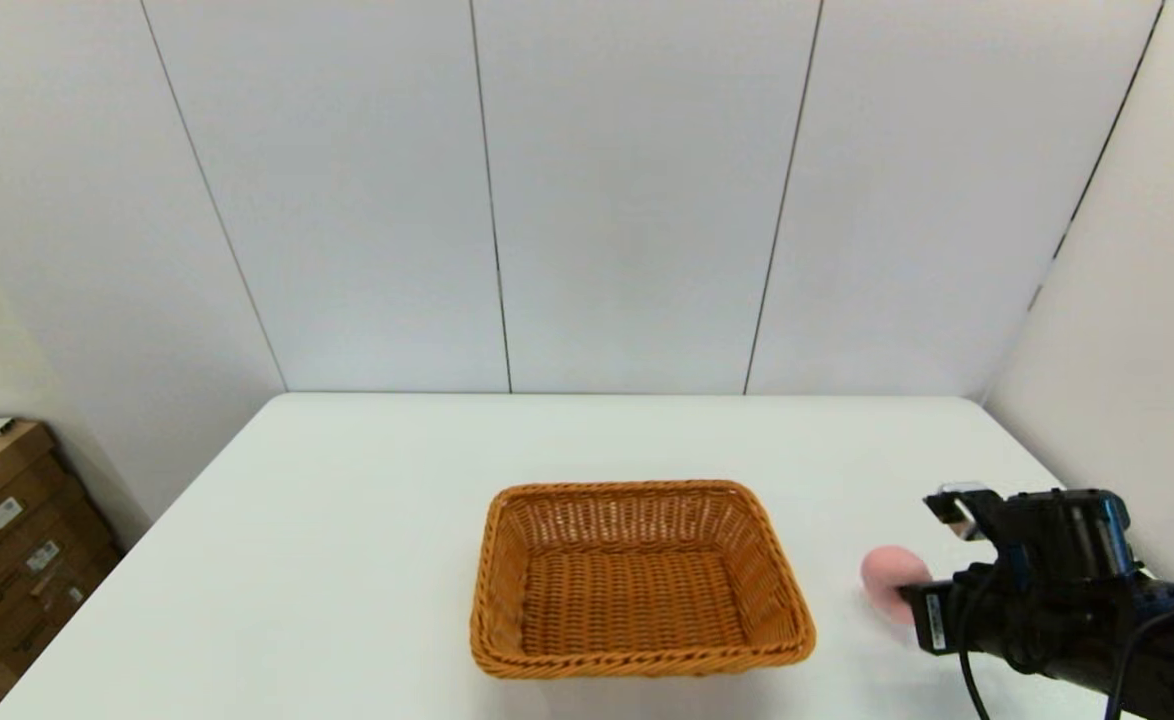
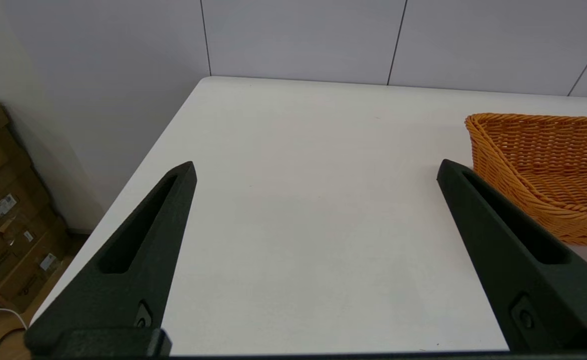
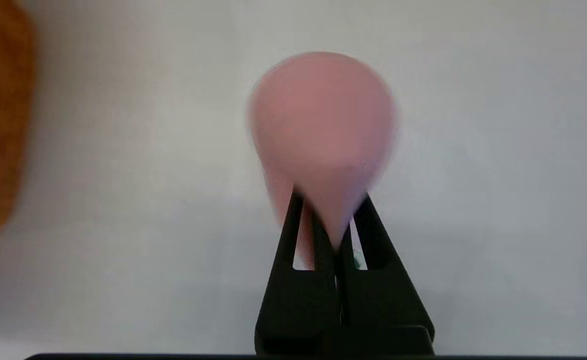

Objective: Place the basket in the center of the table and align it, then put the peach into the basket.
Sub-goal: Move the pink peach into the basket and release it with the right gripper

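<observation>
A large plain white table point(image 1: 367, 520) with rounded corners fills the scene, backed by pale grey wall panels. Nearest us on our right, the right gripper point(image 3: 331, 200) has its two long black fingers pinched almost together on the narrow tip of the small pink egg-shaped toy peach point(image 3: 323, 130), which it grips just beside the right wall of the basket. Our left gripper point(image 2: 316, 170) hangs spread wide and empty over bare table on the other side. Farther in, the rectangular orange-brown woven wicker basket point(image 1: 637, 575) with a braided rim sits roughly central and square to the table edge, with nothing in it.

We judge the hold risky: only the tapered end is caught, so the bulk of the fruit overhangs and could slip or swing free during the carry over the flared rim, or clip that rim.

The peach is smeared in the right wrist view and half-hidden behind the gripper body in the head view; we cannot tell whether it is touching the table. Brown cardboard boxes point(image 1: 7, 540) stand beyond the table's left edge.
</observation>
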Controlling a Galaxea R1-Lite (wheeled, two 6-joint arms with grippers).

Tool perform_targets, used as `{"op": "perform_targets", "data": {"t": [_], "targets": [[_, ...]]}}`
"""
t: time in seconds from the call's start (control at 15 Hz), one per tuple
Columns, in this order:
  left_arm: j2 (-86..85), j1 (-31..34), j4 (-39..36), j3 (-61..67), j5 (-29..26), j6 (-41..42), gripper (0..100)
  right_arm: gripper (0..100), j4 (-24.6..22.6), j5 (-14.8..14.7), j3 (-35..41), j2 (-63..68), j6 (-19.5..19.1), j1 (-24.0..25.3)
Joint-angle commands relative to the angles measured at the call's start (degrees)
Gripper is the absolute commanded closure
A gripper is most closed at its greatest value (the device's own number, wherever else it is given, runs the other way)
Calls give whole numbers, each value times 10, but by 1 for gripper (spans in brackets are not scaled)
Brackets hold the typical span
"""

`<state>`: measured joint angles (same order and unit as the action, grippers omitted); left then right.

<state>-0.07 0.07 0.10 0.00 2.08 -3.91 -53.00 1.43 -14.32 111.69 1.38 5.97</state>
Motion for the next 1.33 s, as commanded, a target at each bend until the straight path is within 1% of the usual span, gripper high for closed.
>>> {"op": "perform_targets", "data": {"t": [0.07, 0.13, 0.2, 0.27, 0.33, 0.4, 0.53, 0.67, 0.93, 1.07, 1.13, 1.33], "targets": [[0, 0, 0, 0, 0, 0, 0, 100, -19, -15, -27, -174, 15, 84], [0, 0, 0, 0, 0, 0, 0, 100, 28, -34, -69, -210, 19, 136], [0, 0, 0, 0, 0, 0, 0, 100, 83, -43, -98, -224, 35, 188], [0, 0, 0, 0, 0, 0, 0, 100, 133, -43, -125, -230, 61, 235], [0, 0, 0, 0, 0, 0, 0, 100, 169, -42, -151, -226, 79, 275], [0, 0, 0, 0, 0, 0, 0, 100, 191, -40, -173, -210, 84, 308], [0, 0, 0, 0, 0, -1, 0, 100, 192, -48, -203, -133, 79, 360], [0, 0, 0, 0, 0, -2, 0, 100, 193, -47, -214, -87, 77, 379], [0, 0, 0, 0, 0, -6, 0, 100, 198, -49, -264, -7, 72, 381], [0, 0, 0, 0, 0, -7, 0, 100, 194, -63, -281, 15, 72, 381], [0, -1, -1, 0, 0, -8, 0, 0, 195, -66, -280, 17, 71, 381], [0, 0, -1, 0, 0, -8, 0, 0, 193, -64, -281, 0, 79, 377]]}}
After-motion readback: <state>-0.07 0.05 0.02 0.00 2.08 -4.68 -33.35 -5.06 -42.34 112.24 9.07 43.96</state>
